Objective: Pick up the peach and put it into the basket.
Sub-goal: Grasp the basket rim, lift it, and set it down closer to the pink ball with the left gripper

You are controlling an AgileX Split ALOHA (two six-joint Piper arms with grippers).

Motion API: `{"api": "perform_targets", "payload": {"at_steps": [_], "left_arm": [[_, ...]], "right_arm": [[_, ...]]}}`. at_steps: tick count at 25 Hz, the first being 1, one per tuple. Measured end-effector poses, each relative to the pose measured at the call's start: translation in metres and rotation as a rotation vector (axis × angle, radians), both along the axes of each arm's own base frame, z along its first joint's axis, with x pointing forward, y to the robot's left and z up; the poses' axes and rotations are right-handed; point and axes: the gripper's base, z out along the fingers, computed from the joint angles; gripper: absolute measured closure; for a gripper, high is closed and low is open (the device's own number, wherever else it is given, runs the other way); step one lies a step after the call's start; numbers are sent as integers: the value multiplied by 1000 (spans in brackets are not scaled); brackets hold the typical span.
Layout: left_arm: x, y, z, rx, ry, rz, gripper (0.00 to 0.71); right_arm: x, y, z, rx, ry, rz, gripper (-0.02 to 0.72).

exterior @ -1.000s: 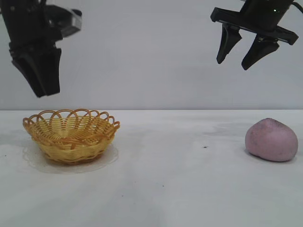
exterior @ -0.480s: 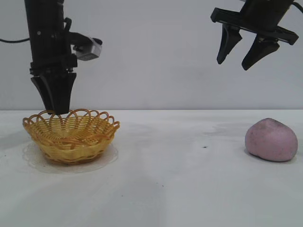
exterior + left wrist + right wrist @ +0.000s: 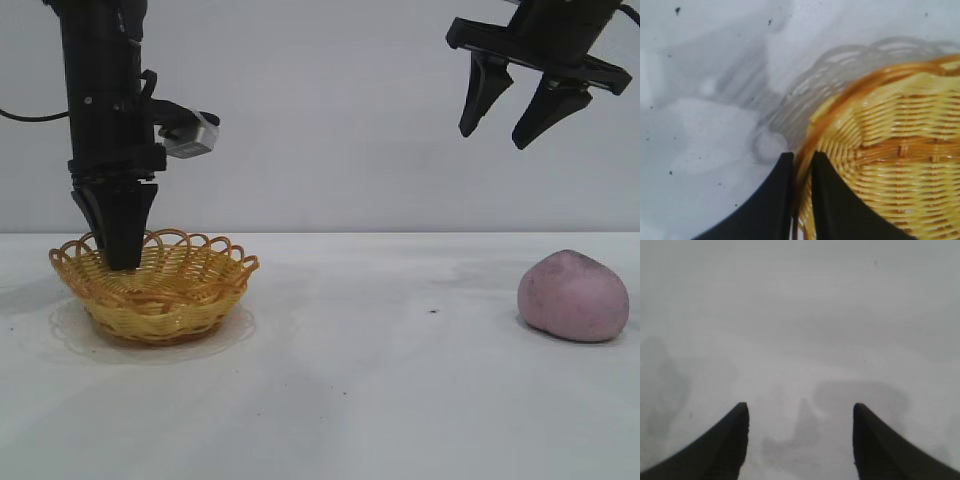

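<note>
The yellow-orange wicker basket (image 3: 160, 295) sits on the white table at the left. My left gripper (image 3: 122, 262) points straight down onto the basket's left rim and is shut on it. The left wrist view shows the darker rim (image 3: 802, 165) pinched between the two black fingers (image 3: 775, 200), one outside the basket and one inside. The pink-purple peach (image 3: 573, 296) rests on the table at the far right, untouched. High above the peach hangs my right gripper (image 3: 508, 128), open, with nothing between its fingers. In the right wrist view my right gripper (image 3: 801, 412) has only bare table below it.
A white tabletop (image 3: 380, 380) stretches between basket and peach, with a small dark speck (image 3: 433, 311) near the middle. A plain pale wall stands behind the table.
My left arm came down from above the table onto the basket's left rim and its fingers closed on the rim. The basket shifted slightly right. The right arm has not moved.
</note>
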Motion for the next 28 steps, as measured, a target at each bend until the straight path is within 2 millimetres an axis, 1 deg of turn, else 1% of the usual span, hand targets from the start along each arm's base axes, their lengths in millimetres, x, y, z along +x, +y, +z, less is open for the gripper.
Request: {"api": "perform_targets", "payload": {"at_steps": [1, 2, 4, 5, 7, 14, 17, 21, 24, 28], "left_arm": [[0, 0, 0, 1, 4, 31, 644], [0, 0, 0, 3, 14, 71, 644], [-1, -1, 2, -5, 26, 152, 644], [-1, -2, 4, -14, 30, 195, 710], [-2, -4, 10, -36, 41, 296, 710], [-6, -13, 45, -161, 48, 514, 710], [-17, -17, 57, -206, 72, 555, 710], [-41, -21, 55, -277, 95, 632, 710], [-61, -24, 48, -358, 88, 723, 710], [-83, -29, 26, -443, 108, 858, 710]], "right_arm": [[0, 0, 0, 0, 0, 0, 275], [0, 0, 0, 0, 0, 0, 323], [0, 0, 0, -2, 0, 1, 322], [0, 0, 0, -2, 0, 1, 322], [0, 0, 0, -3, -1, 2, 322], [0, 0, 0, -5, -1, 2, 322], [0, 0, 0, -6, -1, 3, 322], [0, 0, 0, -7, -1, 3, 322], [0, 0, 0, -7, -3, 3, 322], [0, 0, 0, -7, -6, 1, 322]]}}
